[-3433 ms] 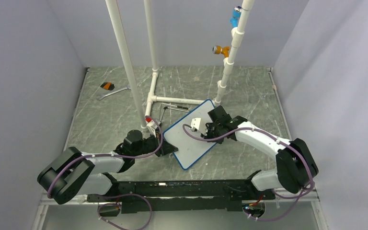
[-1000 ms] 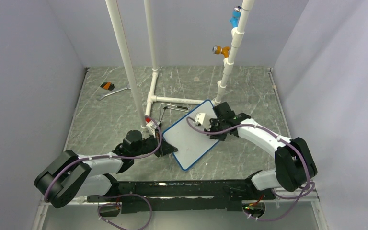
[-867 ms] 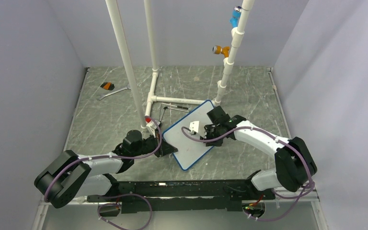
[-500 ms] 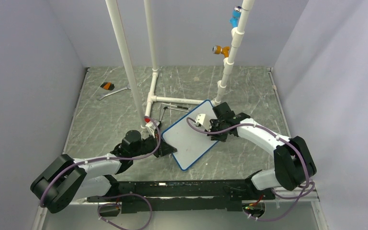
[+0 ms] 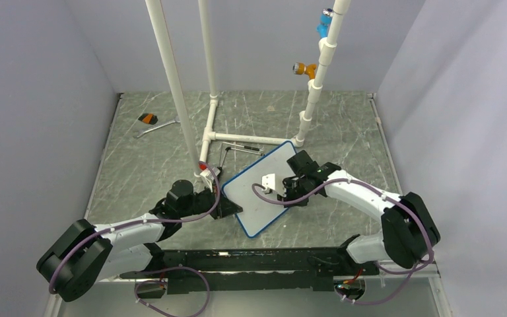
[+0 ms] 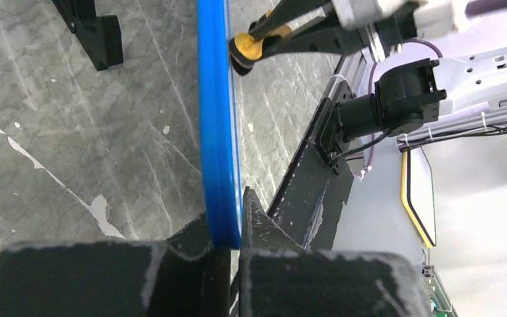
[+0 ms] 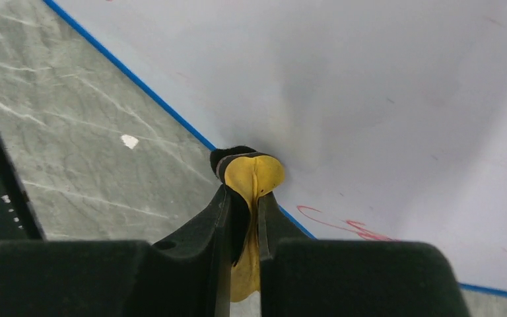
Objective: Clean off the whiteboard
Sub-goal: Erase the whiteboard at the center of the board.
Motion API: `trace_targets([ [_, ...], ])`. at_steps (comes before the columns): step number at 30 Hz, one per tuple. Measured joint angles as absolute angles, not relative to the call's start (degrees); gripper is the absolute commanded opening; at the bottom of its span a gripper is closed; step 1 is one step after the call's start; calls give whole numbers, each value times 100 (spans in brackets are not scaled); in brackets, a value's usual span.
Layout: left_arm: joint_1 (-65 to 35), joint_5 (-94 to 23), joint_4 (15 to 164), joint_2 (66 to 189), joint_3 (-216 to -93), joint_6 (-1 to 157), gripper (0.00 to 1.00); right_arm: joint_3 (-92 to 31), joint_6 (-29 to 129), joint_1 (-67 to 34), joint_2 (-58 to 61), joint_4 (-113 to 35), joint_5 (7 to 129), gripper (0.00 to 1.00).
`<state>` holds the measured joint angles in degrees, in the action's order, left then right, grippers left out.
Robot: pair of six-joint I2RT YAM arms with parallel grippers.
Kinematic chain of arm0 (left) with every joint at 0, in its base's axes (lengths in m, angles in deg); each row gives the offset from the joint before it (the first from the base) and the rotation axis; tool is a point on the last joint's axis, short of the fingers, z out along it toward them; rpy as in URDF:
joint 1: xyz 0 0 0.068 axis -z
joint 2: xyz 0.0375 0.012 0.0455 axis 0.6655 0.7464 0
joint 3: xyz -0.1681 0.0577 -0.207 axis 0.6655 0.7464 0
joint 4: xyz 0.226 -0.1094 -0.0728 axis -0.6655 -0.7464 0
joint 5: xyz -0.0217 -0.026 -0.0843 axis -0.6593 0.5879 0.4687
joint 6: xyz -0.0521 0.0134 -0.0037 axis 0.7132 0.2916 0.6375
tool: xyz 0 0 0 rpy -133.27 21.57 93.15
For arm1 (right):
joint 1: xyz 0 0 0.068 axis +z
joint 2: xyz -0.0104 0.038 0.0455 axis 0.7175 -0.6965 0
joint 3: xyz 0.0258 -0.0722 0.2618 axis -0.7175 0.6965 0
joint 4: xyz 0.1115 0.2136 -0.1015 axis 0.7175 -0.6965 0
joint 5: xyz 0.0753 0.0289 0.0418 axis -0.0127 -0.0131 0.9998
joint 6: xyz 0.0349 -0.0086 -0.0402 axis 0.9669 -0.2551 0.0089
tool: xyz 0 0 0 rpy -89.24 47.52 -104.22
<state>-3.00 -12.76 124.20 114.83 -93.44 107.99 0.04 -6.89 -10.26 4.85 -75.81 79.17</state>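
Left tool (image 6: 228, 246) pinches the whiteboard (image 5: 254, 208) by its blue edge; right tool (image 7: 243, 205) grips a yellow eraser (image 7: 254, 175), pressed to the whiteboard's face just beside red marks (image 7: 343, 226).

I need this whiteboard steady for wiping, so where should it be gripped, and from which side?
Pinch the thin blue frame of the whiteboard at its left edge, coming edge-on from the left: the frame fits between the jaws, leaving the face free.

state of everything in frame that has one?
whiteboard: edge clamped, face mostly wiped, red mark left near the blue frame
eraser: gripped, pressed on the board face
left gripper: shut on whiteboard edge
right gripper: shut on eraser
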Motion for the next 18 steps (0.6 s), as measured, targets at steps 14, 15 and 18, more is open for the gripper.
trace_targets([
  [14, -300, -1123, 12250, 11435, -9399, 10729, 0, 216, -934, -1699, 1079, -7102, 8092, 0],
  [15, -300, -1115, 12247, 11435, -9399, 10729, 0, 216, -1035, -1671, 1051, -7183, 8158, 0],
  [18, -300, -1108, 12247, 11446, -9399, 10731, 0, 216, -1238, -1539, 924, -7391, 8269, 0],
])
